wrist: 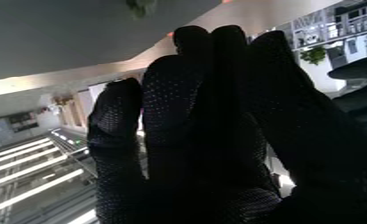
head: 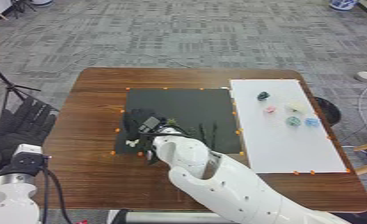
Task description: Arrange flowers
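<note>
The robot's right hand [head: 140, 117] hovers or rests, which cannot be told, at the left part of a dark mat [head: 181, 99], its fingers extended and close together.

A green tuft [head: 171, 121] sits just beside it, to the right. On the far half of the white board [head: 282, 152] at right lie small flower-like pieces: a dark one [head: 263, 95] farthest, pink [head: 270, 109] and cream [head: 295, 107] nearer, then green [head: 293, 121] and blue [head: 312, 122]. The left hand [head: 22, 129] is spread at the table's left.
</note>
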